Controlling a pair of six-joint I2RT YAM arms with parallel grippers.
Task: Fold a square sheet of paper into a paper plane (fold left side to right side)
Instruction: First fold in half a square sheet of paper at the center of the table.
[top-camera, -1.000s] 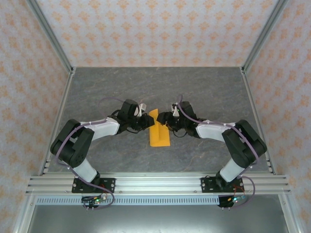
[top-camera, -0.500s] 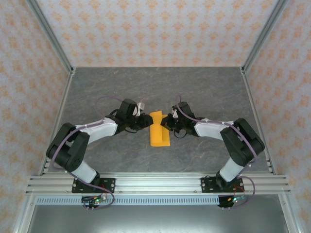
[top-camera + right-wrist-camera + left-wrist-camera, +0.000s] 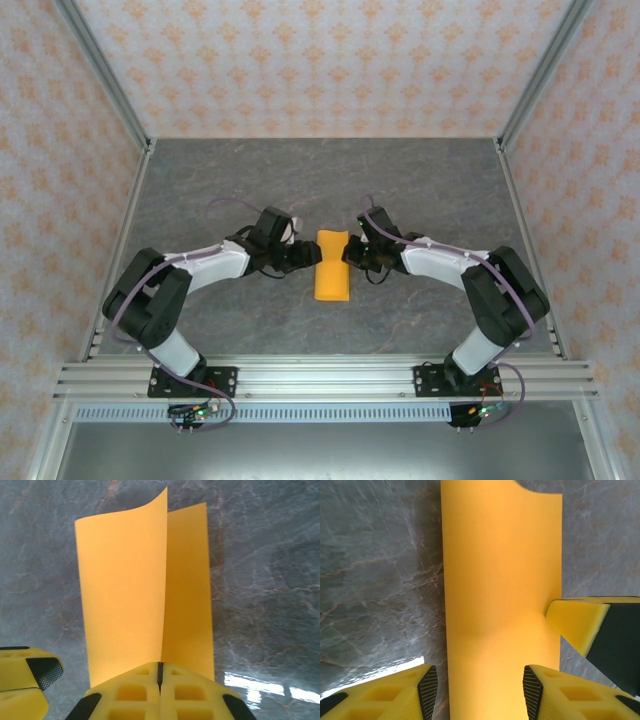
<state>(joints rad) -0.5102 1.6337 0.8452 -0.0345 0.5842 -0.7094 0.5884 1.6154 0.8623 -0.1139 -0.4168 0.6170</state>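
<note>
The square sheet of paper (image 3: 332, 266) is bright orange and lies folded in half as a narrow rectangle at mid-table; no paper plane is in view. My right gripper (image 3: 348, 252) is at its right edge. In the right wrist view the gripper (image 3: 160, 666) is shut on the paper (image 3: 125, 590), whose upper layer curls up from the lower one. My left gripper (image 3: 303, 254) is at the sheet's left side. In the left wrist view the gripper (image 3: 480, 692) is open, with its fingers straddling the paper (image 3: 500, 580) without gripping it. A right finger (image 3: 575, 625) touches the sheet's far edge.
The grey marble-patterned tabletop (image 3: 420, 190) is bare around the sheet. Patterned walls and aluminium posts (image 3: 100, 70) enclose it on three sides. A rail (image 3: 320, 378) carrying both arm bases runs along the near edge.
The lifted left half of the sheet has come down over the right half. My left gripper has opened and let go of it. My right gripper has shut on the right edge.
</note>
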